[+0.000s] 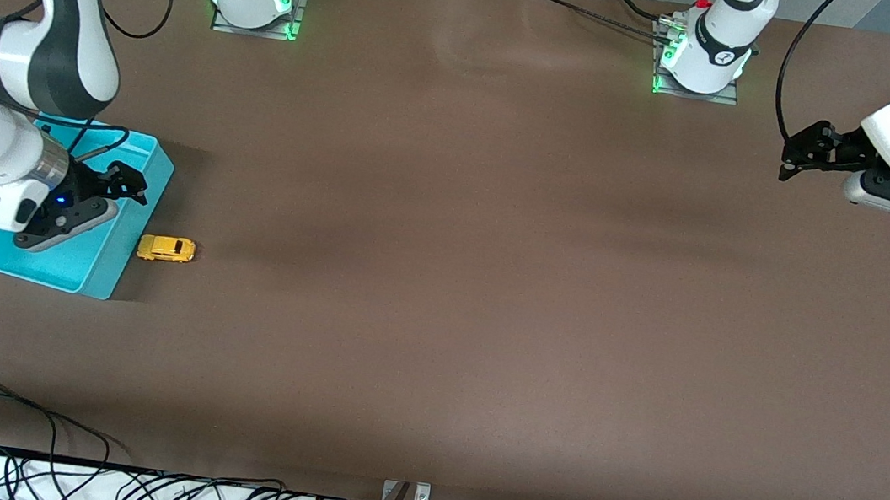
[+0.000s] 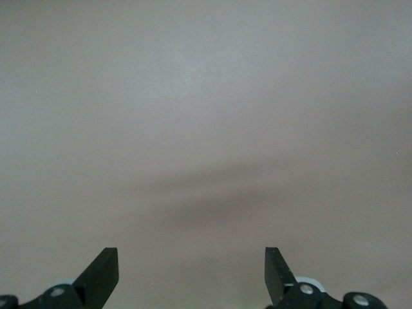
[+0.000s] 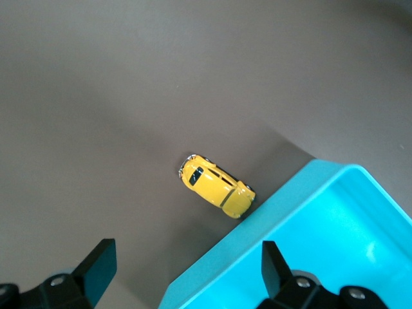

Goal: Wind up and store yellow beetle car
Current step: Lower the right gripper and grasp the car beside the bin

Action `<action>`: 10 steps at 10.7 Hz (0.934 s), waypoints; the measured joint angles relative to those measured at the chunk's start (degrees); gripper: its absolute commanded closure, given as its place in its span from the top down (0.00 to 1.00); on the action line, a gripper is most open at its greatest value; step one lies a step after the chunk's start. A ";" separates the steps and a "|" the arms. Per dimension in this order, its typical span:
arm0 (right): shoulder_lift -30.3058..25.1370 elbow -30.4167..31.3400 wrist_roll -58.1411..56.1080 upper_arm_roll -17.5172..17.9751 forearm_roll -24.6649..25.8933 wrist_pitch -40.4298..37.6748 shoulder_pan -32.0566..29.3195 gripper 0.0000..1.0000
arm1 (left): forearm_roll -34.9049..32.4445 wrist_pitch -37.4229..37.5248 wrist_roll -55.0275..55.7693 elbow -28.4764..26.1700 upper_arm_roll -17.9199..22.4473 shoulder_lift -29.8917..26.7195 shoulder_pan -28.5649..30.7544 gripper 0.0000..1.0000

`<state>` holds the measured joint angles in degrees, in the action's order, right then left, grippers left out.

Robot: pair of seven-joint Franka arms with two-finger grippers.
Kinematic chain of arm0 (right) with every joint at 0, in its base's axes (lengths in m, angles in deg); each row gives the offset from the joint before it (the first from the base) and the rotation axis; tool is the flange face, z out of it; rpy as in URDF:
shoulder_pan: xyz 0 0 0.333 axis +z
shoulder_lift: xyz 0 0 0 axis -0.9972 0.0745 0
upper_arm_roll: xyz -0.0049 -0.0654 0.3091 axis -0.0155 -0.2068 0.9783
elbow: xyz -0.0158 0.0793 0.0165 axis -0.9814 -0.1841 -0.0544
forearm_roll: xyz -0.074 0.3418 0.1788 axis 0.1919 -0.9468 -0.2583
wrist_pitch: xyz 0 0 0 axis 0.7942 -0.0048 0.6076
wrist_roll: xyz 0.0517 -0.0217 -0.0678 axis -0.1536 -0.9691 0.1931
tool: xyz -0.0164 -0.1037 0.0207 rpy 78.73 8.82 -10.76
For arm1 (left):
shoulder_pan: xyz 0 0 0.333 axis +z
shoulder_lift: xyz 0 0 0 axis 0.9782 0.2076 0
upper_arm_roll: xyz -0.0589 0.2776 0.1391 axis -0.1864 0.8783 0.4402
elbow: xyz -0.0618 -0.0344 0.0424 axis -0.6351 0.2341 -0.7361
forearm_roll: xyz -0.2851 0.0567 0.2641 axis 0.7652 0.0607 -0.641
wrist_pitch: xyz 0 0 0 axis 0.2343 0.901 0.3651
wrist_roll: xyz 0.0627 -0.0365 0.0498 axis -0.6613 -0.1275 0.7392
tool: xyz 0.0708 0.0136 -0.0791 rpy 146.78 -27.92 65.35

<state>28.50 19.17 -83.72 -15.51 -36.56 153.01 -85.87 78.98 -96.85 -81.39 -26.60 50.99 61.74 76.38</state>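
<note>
The brown table (image 1: pixel 441 283) spans the whole scene, with both arm bases along its edge farthest from the front camera. At the right arm's end sits the turquoise bin (image 1: pixel 99 263), an open tray with raised walls. The right gripper (image 1: pixel 126 181) hangs over the bin, near the wall that faces the middle of the table, its fingers (image 3: pixel 96 267) spread wide with nothing between them. The left gripper (image 1: pixel 801 154) is up in the air over bare table at the left arm's end, where that arm waits, and its fingers (image 2: pixel 103 270) are likewise wide apart and hold nothing. The yellow beetle car (image 1: pixel 166 248) rests on its wheels on the table just outside the bin's wall, ahead of the right gripper's fingertips and not between them, touching or almost touching the wall.
</note>
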 measured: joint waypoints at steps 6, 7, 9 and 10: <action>5.80 4.74 -25.20 0.04 0.14 11.76 -1.22 1.00 | 0.02 0.02 1.35 0.32 -0.10 0.43 0.74 1.00; 6.71 5.52 -27.68 0.15 0.14 13.65 -1.22 1.00 | 0.03 0.02 1.35 0.33 -0.27 0.45 0.71 1.00; 8.07 8.25 -31.93 0.33 0.14 18.82 -1.22 1.00 | 0.05 0.02 1.35 0.36 -0.42 0.46 0.70 1.00; 8.86 10.04 -34.04 0.33 0.14 22.27 -1.30 1.00 | 0.09 0.02 1.35 0.37 -0.42 0.46 0.70 1.00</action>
<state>37.37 29.21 -117.75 -15.18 -36.43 175.28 -87.17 79.07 -96.83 -80.04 -26.23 50.57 62.20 77.08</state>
